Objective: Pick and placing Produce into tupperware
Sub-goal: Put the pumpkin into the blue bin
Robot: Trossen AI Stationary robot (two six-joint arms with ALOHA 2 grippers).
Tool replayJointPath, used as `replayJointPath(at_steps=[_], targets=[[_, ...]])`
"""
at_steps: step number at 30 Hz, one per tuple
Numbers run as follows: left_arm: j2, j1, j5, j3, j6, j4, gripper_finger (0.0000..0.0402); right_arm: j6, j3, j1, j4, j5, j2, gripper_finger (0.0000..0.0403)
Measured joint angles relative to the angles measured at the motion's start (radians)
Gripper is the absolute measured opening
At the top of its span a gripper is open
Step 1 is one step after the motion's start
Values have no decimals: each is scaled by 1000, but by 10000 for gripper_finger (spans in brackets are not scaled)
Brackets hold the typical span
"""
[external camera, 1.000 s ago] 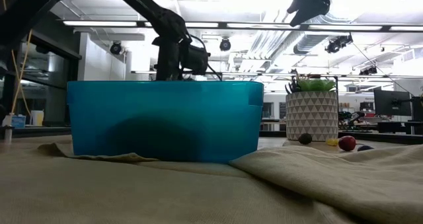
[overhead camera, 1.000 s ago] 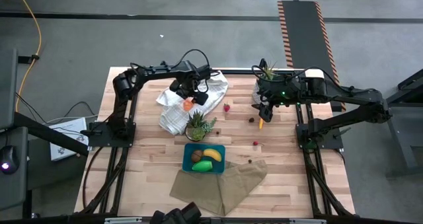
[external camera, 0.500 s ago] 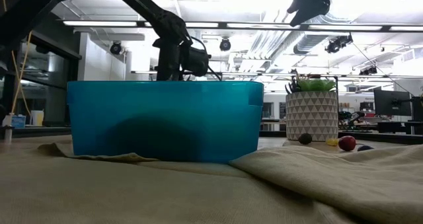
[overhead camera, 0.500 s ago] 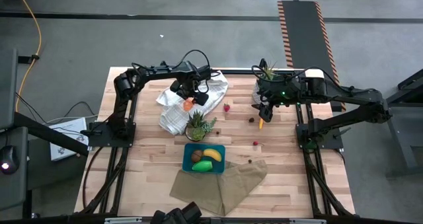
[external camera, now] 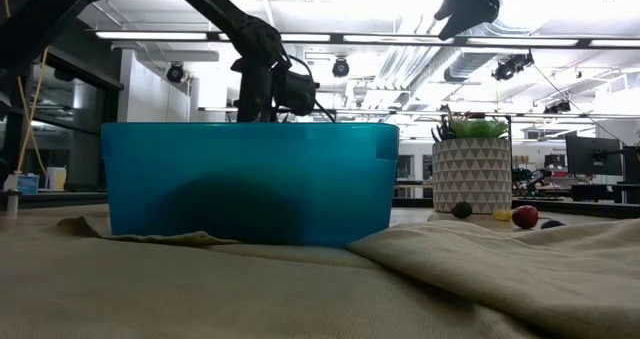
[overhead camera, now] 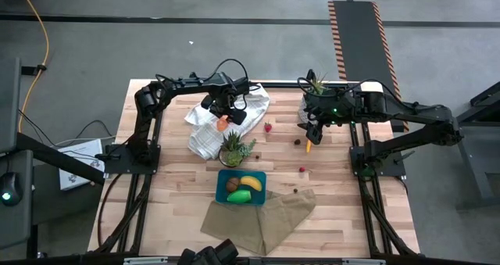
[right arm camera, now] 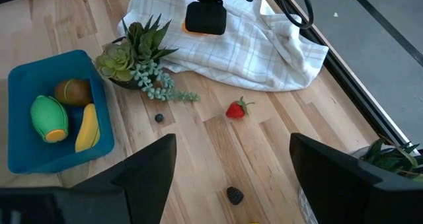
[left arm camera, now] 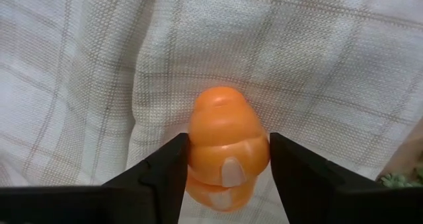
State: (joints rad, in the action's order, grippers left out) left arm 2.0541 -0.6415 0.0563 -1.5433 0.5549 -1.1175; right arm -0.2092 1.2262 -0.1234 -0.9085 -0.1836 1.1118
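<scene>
Left gripper [left arm camera: 228, 159] down on the white towel [left arm camera: 317, 59], both fingers [left arm camera: 158, 174] pressed against the sides of an orange piece [left arm camera: 227, 148] lying on that towel. Beside the towel, a potted plant [overhead camera: 236, 147]; just past the plant, the tupperware [overhead camera: 222, 188] holding banana [overhead camera: 251, 182], kiwi [overhead camera: 233, 184] and pepper [overhead camera: 239, 195]. Far from the towel, right gripper [overhead camera: 312, 130] wide open, empty.

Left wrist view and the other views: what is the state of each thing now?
Left gripper: closed on orange toy piece over white checked towel.
Right gripper: open, empty.
Teal-blue plastic tupperware: holds yellow banana, brown kiwi, green pepper.
Red strawberry: on table.
</scene>
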Motion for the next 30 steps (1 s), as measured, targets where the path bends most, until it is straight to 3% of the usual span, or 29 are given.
replayJointPath(at_steps=[19,30], targets=[[-3,0,35,-5,-52,-59,178,0,0,0,0,0,0,286],[-6,0,3,-222,-120,-175,178,1,0,0,0,0,0,286]])
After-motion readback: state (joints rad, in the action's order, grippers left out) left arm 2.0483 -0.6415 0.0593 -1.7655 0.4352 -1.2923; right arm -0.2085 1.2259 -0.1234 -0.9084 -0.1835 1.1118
